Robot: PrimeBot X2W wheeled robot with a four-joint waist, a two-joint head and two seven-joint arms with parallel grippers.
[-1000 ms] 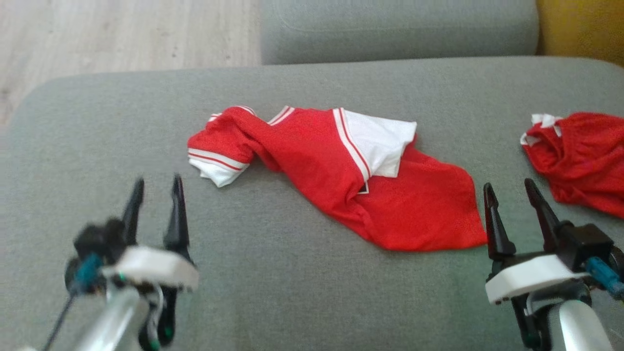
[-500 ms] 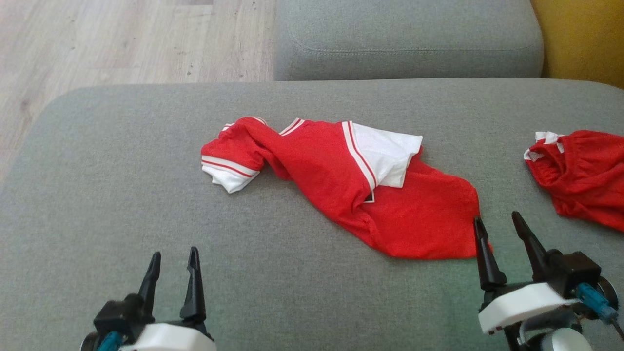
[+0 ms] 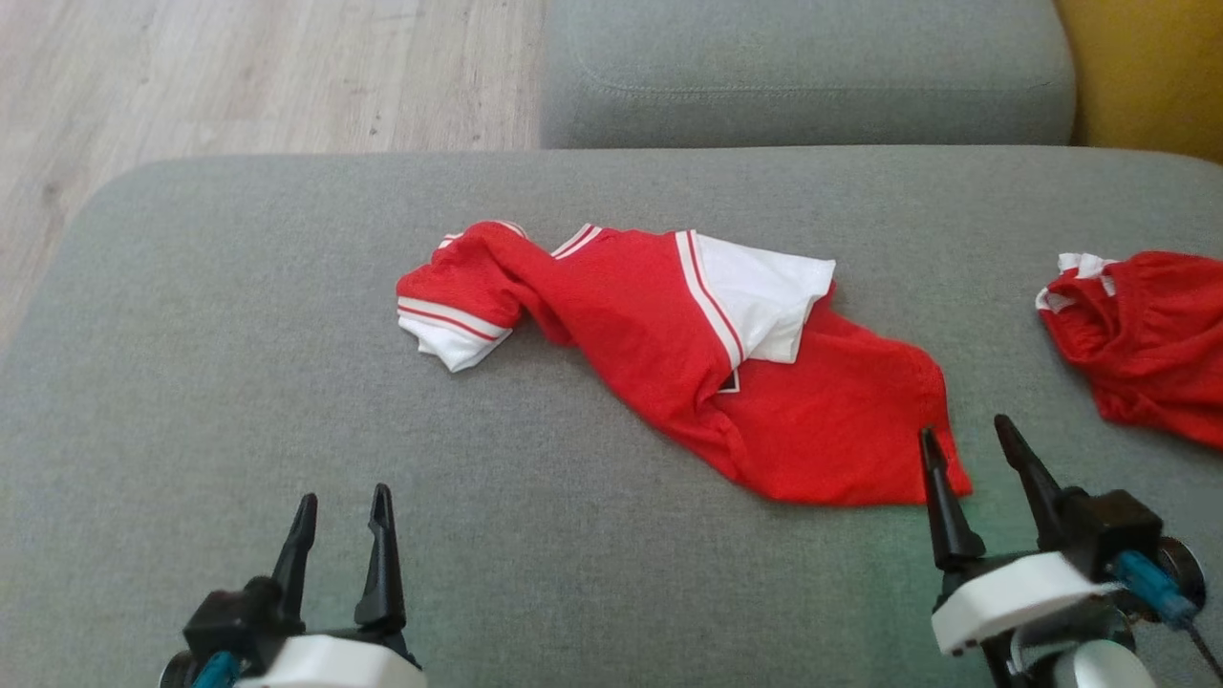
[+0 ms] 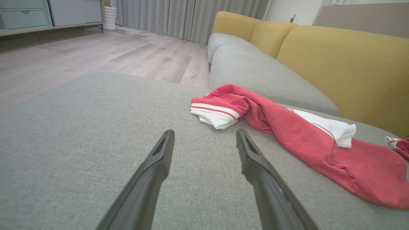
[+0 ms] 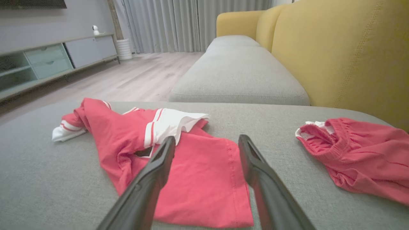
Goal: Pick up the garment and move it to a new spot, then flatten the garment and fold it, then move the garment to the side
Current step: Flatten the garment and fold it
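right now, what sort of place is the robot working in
Probably a home living room: a grey sofa with yellow back cushions, floor-length grey curtains, and a low cabinet with drawers along the wall.

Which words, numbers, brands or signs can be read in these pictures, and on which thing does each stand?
None can be read.
The red and white shirt has only stripes and a small dark mark beside its white panel, too small to tell whether it is text.
The other red garment and the grey cushion bear no text.
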